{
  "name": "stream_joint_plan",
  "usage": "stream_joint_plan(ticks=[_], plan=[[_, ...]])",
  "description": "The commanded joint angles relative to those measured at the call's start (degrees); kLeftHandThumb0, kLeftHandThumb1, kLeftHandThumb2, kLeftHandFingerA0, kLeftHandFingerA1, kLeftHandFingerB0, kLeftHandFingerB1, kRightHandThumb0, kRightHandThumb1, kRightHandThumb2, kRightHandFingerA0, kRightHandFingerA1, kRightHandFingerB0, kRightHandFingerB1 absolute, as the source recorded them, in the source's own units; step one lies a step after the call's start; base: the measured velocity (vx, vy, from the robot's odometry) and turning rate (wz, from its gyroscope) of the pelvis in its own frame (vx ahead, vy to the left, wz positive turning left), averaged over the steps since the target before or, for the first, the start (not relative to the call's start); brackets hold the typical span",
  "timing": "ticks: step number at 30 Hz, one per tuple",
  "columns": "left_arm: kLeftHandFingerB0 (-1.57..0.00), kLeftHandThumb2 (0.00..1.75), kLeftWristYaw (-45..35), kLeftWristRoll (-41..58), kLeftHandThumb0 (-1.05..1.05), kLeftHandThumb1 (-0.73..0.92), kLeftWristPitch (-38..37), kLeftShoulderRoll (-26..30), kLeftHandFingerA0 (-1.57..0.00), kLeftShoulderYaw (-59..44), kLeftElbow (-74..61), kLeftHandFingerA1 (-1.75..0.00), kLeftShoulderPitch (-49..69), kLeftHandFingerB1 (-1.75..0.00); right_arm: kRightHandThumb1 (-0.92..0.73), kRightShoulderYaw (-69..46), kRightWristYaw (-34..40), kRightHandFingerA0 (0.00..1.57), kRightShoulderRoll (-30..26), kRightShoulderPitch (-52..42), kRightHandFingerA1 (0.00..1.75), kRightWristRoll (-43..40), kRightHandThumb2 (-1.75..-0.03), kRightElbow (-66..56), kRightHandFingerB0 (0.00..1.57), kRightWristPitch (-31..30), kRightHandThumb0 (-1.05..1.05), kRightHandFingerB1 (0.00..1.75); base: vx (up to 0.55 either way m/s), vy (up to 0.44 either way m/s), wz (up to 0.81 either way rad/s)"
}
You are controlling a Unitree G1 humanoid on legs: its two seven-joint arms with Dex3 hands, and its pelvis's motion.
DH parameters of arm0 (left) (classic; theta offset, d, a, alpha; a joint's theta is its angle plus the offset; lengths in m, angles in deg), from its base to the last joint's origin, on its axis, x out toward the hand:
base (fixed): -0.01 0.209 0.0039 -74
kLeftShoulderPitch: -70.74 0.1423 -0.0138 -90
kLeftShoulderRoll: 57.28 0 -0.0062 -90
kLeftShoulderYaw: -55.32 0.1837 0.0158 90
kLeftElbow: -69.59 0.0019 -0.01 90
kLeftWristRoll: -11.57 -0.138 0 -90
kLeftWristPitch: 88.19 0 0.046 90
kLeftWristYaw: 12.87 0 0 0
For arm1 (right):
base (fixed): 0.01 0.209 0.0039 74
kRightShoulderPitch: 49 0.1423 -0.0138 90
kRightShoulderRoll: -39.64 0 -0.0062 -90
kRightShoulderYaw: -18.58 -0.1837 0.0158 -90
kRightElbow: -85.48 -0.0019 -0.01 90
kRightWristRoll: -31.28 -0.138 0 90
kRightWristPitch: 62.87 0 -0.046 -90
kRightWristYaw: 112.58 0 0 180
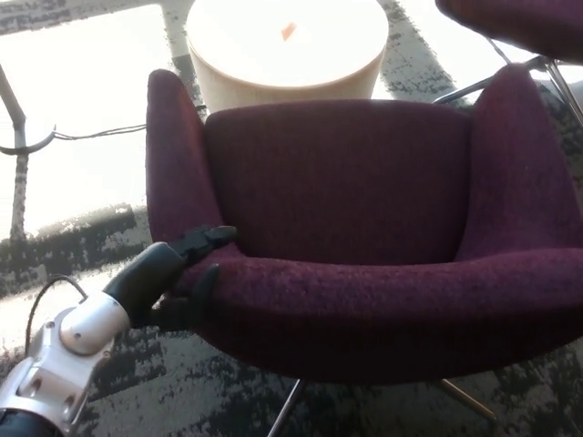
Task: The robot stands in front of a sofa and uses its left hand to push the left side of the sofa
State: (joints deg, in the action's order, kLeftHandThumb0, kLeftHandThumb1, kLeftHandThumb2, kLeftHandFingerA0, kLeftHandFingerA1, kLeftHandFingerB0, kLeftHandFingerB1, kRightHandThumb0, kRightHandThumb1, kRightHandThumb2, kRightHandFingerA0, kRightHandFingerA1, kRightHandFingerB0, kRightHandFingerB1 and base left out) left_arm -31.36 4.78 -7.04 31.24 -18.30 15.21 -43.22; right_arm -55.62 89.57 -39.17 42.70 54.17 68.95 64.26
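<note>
Left hand [182, 273] pressed against sofa [364, 237] left side.

Lounge or waiting area, office- or lobby-like. Dark purple upholstered sofa [364, 228] with curved arms on slim metal legs [284, 410]. Second purple seat [519, 23] of same fabric at top right, also on chrome frame [483, 84]. Round cream side table [287, 50] just in front of sofa seat. Grey-and-black mottled carpet [137, 401] underfoot. Strong daylight washes out floor at left; thin cable [91, 135] trails across it.
</note>
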Motion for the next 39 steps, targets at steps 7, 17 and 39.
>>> stream_joint_plan(ticks=[7,17,39], plan=[[-0.07,1.22,-8.3,0.6,-0.91,0.86,9.1,-3.4,-0.02,5.6,-11.4,-0.15,4.4,-0.19,-0.86,0.1,1.0,0.5,-1.1,-0.6,0.44,0.8,-0.66,0.0,0.49,0.7,-0.62,0.41,0.0,0.0,0.0],[-0.05,1.19,-10.7,0.6,-0.92,0.81,13.5,-4.0,-0.03,8.0,-17.7,-0.19,5.1,-0.16,-0.85,0.2,0.6,0.51,-1.2,-0.1,0.43,0.8,-0.66,-0.1,0.5,0.4,-0.61,0.4,0.0,0.0,0.0],[-0.13,1.19,-8.6,-4.3,-0.93,0.81,19.2,-11.3,-0.02,14.7,-17.3,-0.24,2.5,-0.28,-0.85,0.6,1.0,0.51,-0.8,0.6,0.42,1.5,-0.66,-0.2,0.5,0.7,-0.6,0.4,0.0,0.0,0.0]])
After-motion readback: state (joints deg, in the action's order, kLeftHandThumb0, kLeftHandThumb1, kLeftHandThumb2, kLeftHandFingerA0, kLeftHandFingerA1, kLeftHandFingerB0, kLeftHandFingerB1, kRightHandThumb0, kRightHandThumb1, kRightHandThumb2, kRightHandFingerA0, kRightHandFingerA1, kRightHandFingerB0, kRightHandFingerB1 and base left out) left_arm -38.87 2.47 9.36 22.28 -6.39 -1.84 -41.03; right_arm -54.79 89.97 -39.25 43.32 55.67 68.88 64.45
